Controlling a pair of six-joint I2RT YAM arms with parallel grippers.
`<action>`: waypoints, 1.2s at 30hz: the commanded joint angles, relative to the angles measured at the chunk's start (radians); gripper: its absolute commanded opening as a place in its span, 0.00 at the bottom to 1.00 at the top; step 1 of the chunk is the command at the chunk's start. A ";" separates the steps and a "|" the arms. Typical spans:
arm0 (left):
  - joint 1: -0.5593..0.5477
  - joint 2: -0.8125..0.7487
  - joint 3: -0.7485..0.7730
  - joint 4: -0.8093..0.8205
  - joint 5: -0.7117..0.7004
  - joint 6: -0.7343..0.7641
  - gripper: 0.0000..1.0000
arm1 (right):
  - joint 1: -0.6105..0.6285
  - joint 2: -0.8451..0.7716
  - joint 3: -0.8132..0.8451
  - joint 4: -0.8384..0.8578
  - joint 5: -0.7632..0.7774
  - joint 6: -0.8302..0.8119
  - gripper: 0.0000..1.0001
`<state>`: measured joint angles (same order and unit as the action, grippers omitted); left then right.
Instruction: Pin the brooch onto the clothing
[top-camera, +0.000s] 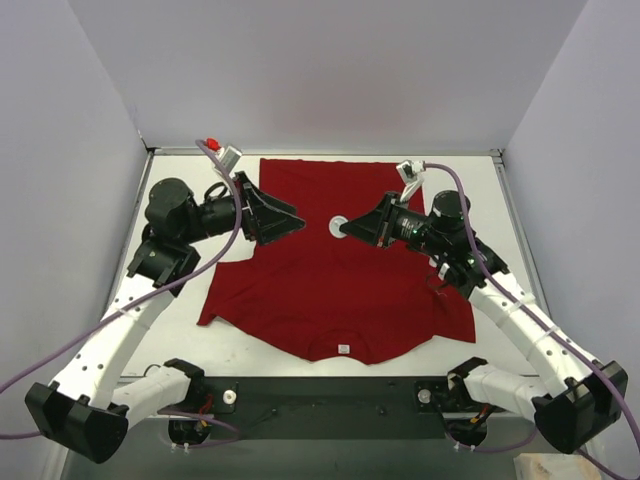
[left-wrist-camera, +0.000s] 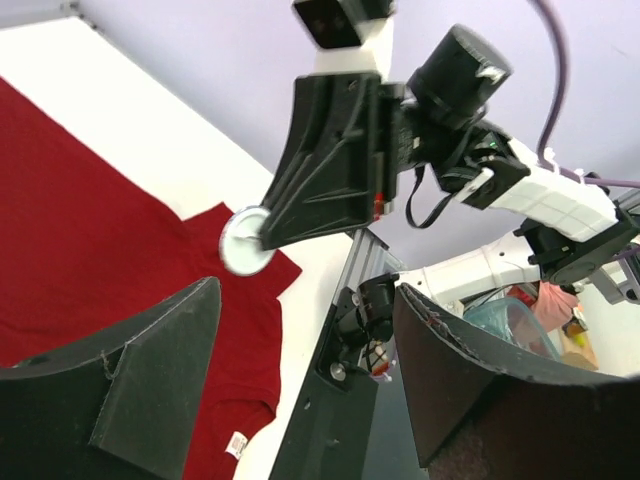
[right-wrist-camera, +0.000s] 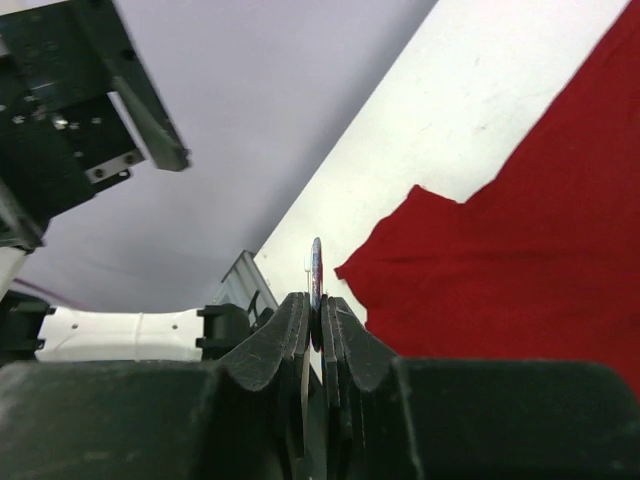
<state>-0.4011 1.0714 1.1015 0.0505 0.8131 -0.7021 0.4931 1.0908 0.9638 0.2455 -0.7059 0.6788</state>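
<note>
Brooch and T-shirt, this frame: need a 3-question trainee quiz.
1. True or false: the left hand is gripping the brooch.
2. The red T-shirt is: A) spread flat on the table; B) draped over an arm; C) folded in a pile.
3. Fill in: the right hand is shut on the ____.
Key: 1 false, it stands open; 2 A; 3 brooch.
</note>
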 joint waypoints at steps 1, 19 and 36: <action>0.002 -0.082 -0.052 -0.032 -0.032 0.053 0.79 | 0.028 -0.092 -0.077 0.081 0.129 -0.009 0.00; -0.064 -0.301 -0.158 -0.181 -0.529 -0.141 0.80 | 0.041 0.023 -0.100 0.202 0.033 0.073 0.00; -0.303 -0.090 -0.388 0.228 -0.600 -0.137 0.73 | 0.073 -0.130 -0.286 0.236 0.134 0.041 0.00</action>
<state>-0.6987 0.9535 0.7212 0.1223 0.1913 -0.8349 0.5636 1.0439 0.7296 0.3676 -0.6140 0.7242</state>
